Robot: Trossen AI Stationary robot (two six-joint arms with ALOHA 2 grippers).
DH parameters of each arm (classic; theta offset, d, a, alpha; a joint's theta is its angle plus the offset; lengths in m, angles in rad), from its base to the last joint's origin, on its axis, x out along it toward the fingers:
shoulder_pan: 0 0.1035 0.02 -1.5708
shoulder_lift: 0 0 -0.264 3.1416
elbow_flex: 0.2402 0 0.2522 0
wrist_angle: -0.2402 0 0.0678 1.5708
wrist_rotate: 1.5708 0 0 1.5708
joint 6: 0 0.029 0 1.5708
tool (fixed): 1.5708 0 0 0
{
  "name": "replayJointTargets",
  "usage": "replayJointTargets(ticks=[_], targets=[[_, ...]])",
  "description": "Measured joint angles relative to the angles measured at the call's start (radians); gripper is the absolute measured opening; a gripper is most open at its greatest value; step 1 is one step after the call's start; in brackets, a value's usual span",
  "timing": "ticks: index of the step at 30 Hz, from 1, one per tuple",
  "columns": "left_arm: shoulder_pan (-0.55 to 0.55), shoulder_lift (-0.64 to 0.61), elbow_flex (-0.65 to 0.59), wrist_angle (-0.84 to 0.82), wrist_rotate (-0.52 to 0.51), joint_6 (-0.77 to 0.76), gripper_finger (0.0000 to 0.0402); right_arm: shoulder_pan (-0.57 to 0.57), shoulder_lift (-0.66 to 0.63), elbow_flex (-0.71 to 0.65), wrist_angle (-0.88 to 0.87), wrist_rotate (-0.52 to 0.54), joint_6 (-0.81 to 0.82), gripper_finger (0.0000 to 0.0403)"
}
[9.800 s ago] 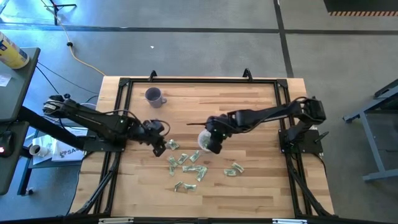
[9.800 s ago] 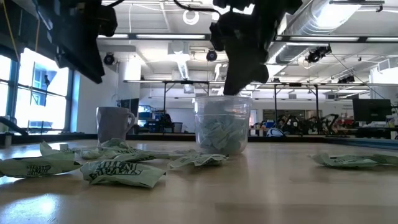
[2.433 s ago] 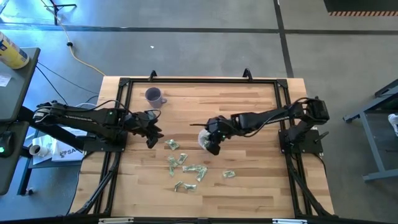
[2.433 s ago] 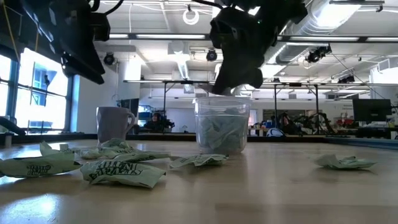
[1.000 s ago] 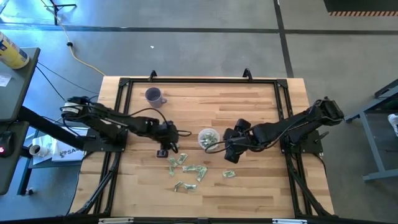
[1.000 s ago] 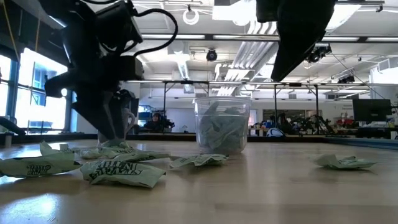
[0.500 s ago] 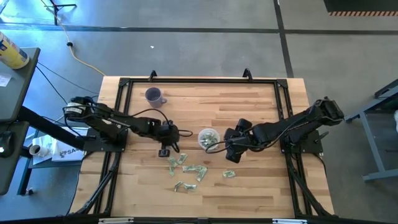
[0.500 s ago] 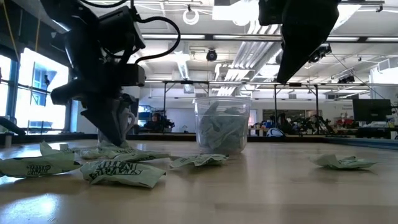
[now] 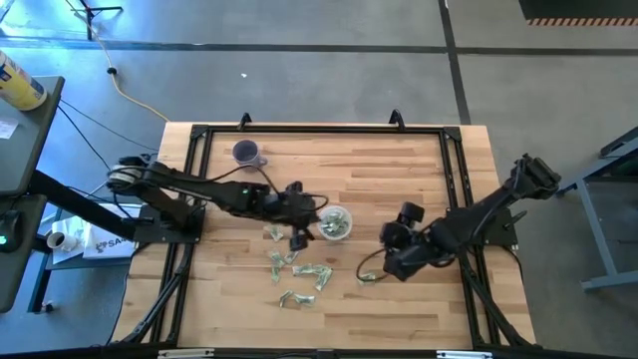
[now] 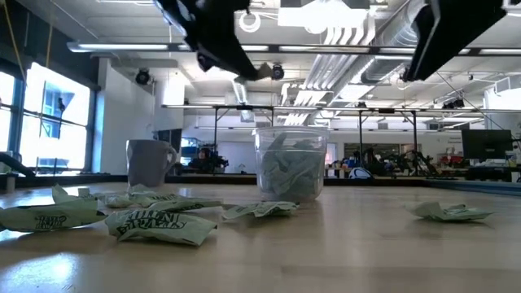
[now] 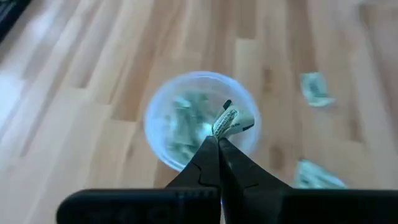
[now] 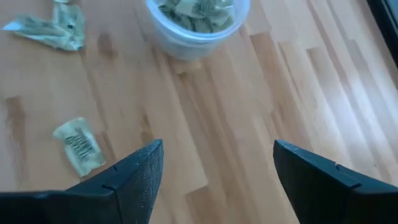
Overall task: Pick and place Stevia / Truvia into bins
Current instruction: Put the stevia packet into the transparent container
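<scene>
- Change of position: half a second ago my left gripper [image 11: 217,140] was low over the loose sachets on the table's left side; it is now raised and poised above the cup [image 9: 334,223], fingers pinched together on one sachet [image 11: 229,120].
- Meaning for the task: the pick is done — what remains of this cycle is, in my judgement, the release into the cup.
- Left arm pose: in the high view the arm reaches from the left edge across to mid-table, nearly fully extended, wrist angled down at the cup. The left wrist view shows the cup's mouth directly beyond my closed fingertips [image 11: 211,149], the held sachet projecting past them over the opening.
- Cup state: it stands upright near the table's centre and already holds a good number of sachets; the low view shows it filled most of the way up.
- Remaining sachets [image 9: 297,269]: a loose cluster lies on the wood just in front of the cup, with one more sachet [image 9: 371,277] apart to the right.
- Right gripper [image 12: 217,171]: fingers spread wide, holding nothing. It has withdrawn from beside the cup — it now hovers over the lone right-hand sachet [image 12: 79,145], which shows near its left finger in the right wrist view.
- Right arm pose: folded low from the right edge, wrist pointing back toward the cup.
- A purple mug [image 9: 246,153] stands at the far left corner, well apart from the work.
</scene>
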Motion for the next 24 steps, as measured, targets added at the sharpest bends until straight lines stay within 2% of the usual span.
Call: replayJointTargets(ticks=[3, 6, 10, 13, 17, 21, 24], targets=[[0.037, 0.102, 0.066, 0.060, 0.013, 0.019, 0.0026, 0.045, 0.000, 0.000, -0.011, 0.016, 0.054, 0.0293], [0.080, 0.216, 0.146, 0.044, 0.025, 0.020, 0.0029, 0.075, 0.000, 0.000, -0.016, 0.046, 0.115, 0.0293], [0.103, 0.319, 0.243, -0.057, 0.103, 0.019, 0.0085, 0.106, 0.000, 0.000, -0.039, 0.045, 0.156, 0.0293], [0.089, 0.340, 0.307, -0.187, 0.119, -0.007, 0.0143, 0.120, 0.000, 0.000, -0.060, 0.048, 0.181, 0.0293], [0.055, 0.330, 0.372, -0.426, 0.075, -0.085, 0.0202, 0.129, 0.000, 0.000, -0.091, 0.072, 0.193, 0.0293], [-0.014, 0.254, 0.379, -0.646, 0.010, -0.102, 0.0223, 0.122, 0.001, 0.000, -0.099, 0.097, 0.150, 0.0293], [-0.068, 0.202, 0.303, -0.759, 0.007, -0.080, 0.0217, 0.096, 0.002, 0.000, -0.095, 0.100, 0.089, 0.0293]])
